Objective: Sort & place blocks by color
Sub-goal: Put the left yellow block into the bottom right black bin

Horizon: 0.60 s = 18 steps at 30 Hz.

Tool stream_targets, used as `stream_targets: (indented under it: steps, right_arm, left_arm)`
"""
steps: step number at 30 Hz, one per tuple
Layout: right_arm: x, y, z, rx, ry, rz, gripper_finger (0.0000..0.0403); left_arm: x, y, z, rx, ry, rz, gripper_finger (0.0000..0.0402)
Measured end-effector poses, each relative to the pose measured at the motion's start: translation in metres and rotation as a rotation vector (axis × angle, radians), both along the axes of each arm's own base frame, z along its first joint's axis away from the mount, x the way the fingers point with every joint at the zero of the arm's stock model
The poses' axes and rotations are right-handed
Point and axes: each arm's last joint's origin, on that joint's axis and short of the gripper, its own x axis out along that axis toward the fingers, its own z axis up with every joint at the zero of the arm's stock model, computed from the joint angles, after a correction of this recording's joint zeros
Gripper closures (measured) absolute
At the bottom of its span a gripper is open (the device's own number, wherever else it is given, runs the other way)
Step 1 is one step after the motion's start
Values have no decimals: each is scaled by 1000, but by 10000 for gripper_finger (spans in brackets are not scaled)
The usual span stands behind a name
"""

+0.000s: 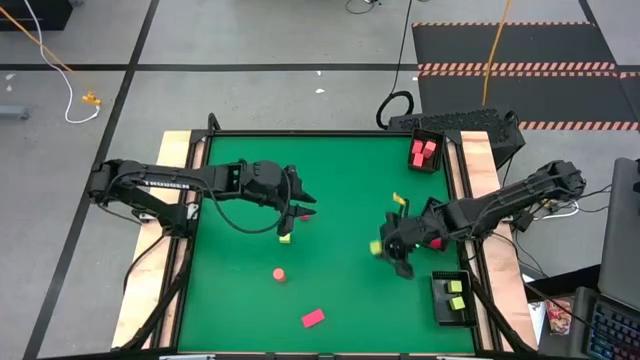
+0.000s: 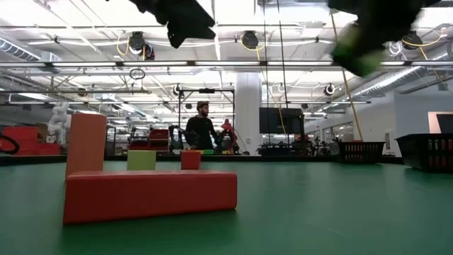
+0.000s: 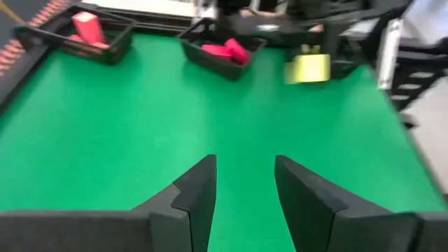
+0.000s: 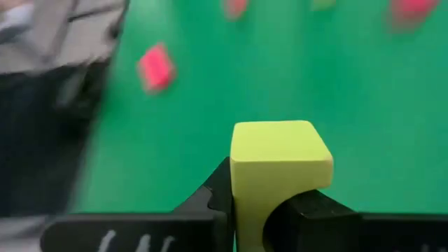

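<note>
My right gripper (image 1: 385, 248) is shut on a yellow-green block (image 4: 280, 164) above the table's right half; it shows blurred at the top of the low view (image 2: 357, 49). My left gripper (image 1: 303, 207) is open and empty above the table's middle left, its fingers (image 3: 199, 192) apart over bare green. A yellow-green cube (image 1: 285, 237) lies just near of it. A pink round piece (image 1: 279, 273) and a pink brick (image 1: 313, 318) lie on the table toward the near edge. A yellow part is fixed to my right gripper. My right gripper pinches the yellow-green block's lower part (image 4: 255, 203) between its two fingers, one on each side face. The block's top stands out past the fingertips. The block is lifted clear of the table.
A black tray (image 1: 425, 152) with pink blocks stands at the far right corner. A black tray (image 1: 453, 297) with yellow-green blocks stands at the near right. A pink piece (image 1: 436, 243) lies by my right arm. A person (image 2: 202, 127) stands far behind the table.
</note>
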Motion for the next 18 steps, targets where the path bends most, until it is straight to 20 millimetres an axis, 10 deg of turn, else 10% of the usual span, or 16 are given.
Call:
stream_targets:
  steps: [8, 18]
  right_arm:
    - [-37, 22, -16, 498, 704, -225, 364]
    - [-65, 41, -21, 591, 1128, -500, 364]
  left_arm:
    - [1, 2, -2, 80, 7, 40, 254]
    - [1, 7, -2, 188, 7, -6, 254]
